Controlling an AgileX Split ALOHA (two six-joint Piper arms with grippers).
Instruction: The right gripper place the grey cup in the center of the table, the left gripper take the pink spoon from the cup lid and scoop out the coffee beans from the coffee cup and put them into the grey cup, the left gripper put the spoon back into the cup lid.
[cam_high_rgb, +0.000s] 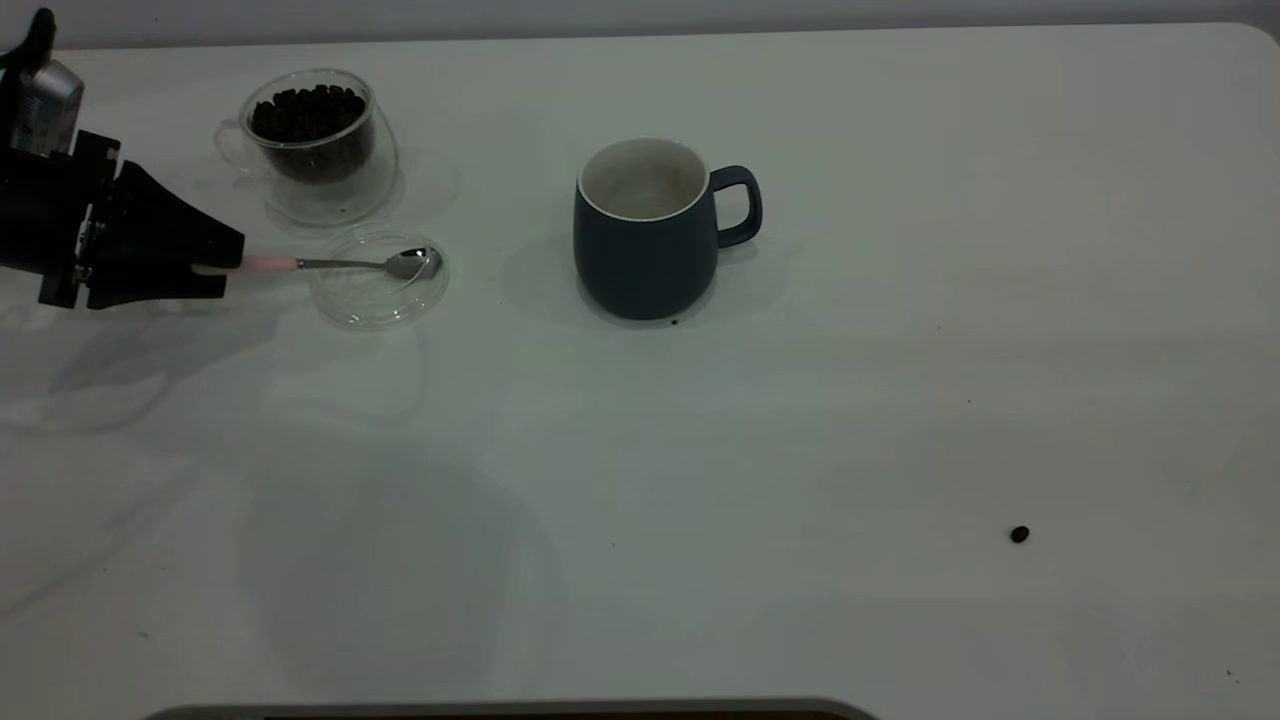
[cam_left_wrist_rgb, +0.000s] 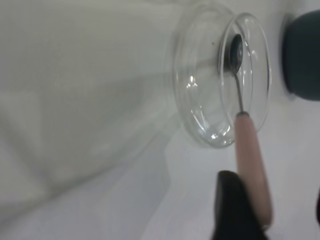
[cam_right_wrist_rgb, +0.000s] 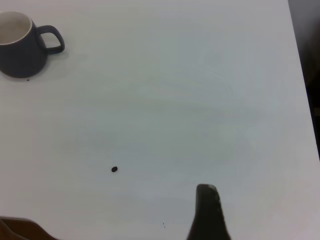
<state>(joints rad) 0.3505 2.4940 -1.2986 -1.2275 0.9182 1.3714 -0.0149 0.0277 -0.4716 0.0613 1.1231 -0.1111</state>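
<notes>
Mug: grey cup (cam_high_rgb: 645, 240) upright near the middle of the counter (cam_high_rgb: 800, 450), handle toward the exterior view's right, pale inside looks bare; also seen in the right wrist view (cam_right_wrist_rgb: 20, 47) and as a dark edge in the left wrist view (cam_left_wrist_rgb: 302, 57).
Glass cup: coffee cup (cam_high_rgb: 315, 135) at the far left of the counter, upright, well apart from the mug.
Beans: coffee beans (cam_high_rgb: 310, 115) fill the glass cup, dark heap showing through the wall.
Stray bean: one loose bean (cam_high_rgb: 1019, 534) lies alone on the near right of the counter, same one in the right wrist view (cam_right_wrist_rgb: 114, 169).
Lid: cup lid (cam_high_rgb: 375, 295) flat on the counter just in front of the glass cup, between the left arm and the mug; clear rim plain in the left wrist view (cam_left_wrist_rgb: 200, 125).
Spoon: pink spoon (cam_high_rgb: 340, 264) lies level, metal bowl resting inside the lid, pink handle (cam_left_wrist_rgb: 252, 170) sticking out over the rim toward the left arm.
Left pincer: left pincer (cam_high_rgb: 215, 266) at the far left edge, low over the counter, tips opening around the handle end of the spoon; one dark finger (cam_left_wrist_rgb: 232, 205) sits right against the handle.
Right pincer: right pincer (cam_right_wrist_rgb: 207, 215) out of the exterior view, only one dark tip visible above bare counter near the stray bean; cannot tell whether spread or closed.
</notes>
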